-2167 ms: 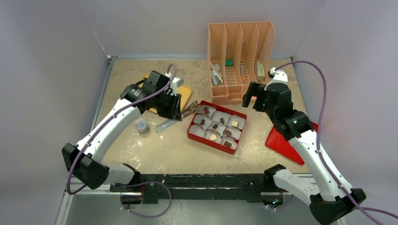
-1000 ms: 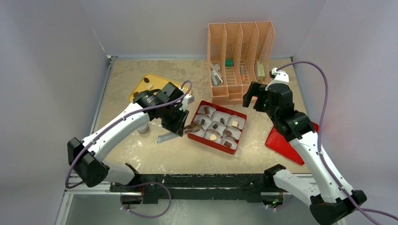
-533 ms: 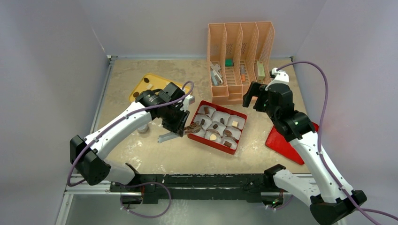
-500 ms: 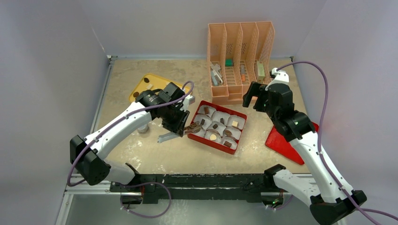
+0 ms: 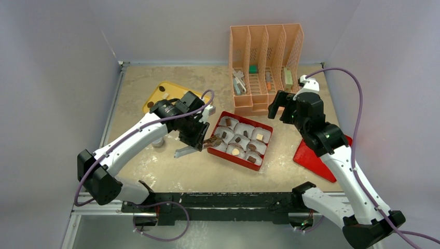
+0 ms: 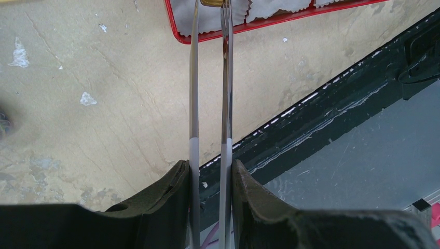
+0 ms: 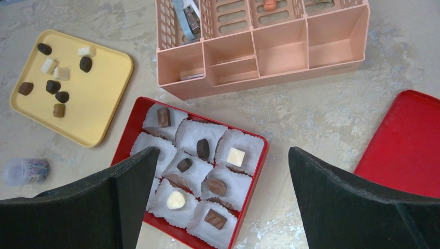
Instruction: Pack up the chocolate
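Note:
Chocolate pieces [image 7: 203, 149] sit in white paper cups in the red box [image 7: 129, 124], which also shows in the top view [image 5: 228, 160]. Several more chocolate pieces [image 7: 52, 86] lie on the yellow tray [image 7: 98, 104]. My left gripper [image 5: 200, 137] is shut on metal tongs [image 6: 194, 78], pressing both blades. The tongs' tips reach the box's near-left corner, where a tan bit [image 6: 210, 2] shows between them at the frame edge. My right gripper [image 7: 223, 150] hangs open above the box's far right side [image 5: 277, 109], holding nothing.
A peach desk organizer [image 5: 264, 62] with small tools stands behind the box. A red lid [image 5: 316, 155] lies at the right under my right arm. A small clear jar [image 7: 26, 170] sits left of the box. The yellow tray [image 5: 155, 101] is at back left.
My left gripper carried the tongs from beside the yellow tray down to the box's near-left corner. The right arm has not moved.

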Tool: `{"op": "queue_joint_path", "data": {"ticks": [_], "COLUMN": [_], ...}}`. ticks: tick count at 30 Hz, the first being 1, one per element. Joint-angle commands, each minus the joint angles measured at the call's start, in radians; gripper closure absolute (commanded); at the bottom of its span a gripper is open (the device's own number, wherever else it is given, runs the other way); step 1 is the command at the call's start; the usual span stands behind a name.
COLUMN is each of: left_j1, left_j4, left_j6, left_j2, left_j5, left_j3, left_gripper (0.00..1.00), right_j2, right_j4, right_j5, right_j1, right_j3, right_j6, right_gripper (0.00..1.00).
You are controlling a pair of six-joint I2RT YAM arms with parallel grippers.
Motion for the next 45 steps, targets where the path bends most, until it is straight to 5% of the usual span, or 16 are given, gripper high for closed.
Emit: {"op": "queue_joint_path", "data": {"ticks": [1, 26, 45], "left_j1": [-0.004, -0.003, -0.001], "left_j4": [0.014, 0.056, 0.096], "left_j6": [0.018, -0.021, -0.330], "left_j2": [-0.018, -0.067, -0.223], "left_j5": [-0.005, -0.020, -0.365], "left_j3": [0.023, 0.071, 0.010], "left_gripper": [0.72, 0.67, 0.68], "right_j2": [-0.010, -0.019, -0.023], "right_j4": [0.024, 0.023, 0.031], "right_j5": [-0.007, -0.008, -0.017], "right_j1": [-0.003, -0.003, -0.003], "right_j3": [0.028, 0.018, 0.008], "right_j6": [0.011, 0.014, 0.014], "right_gripper": [0.01, 0.01, 0.01]}}
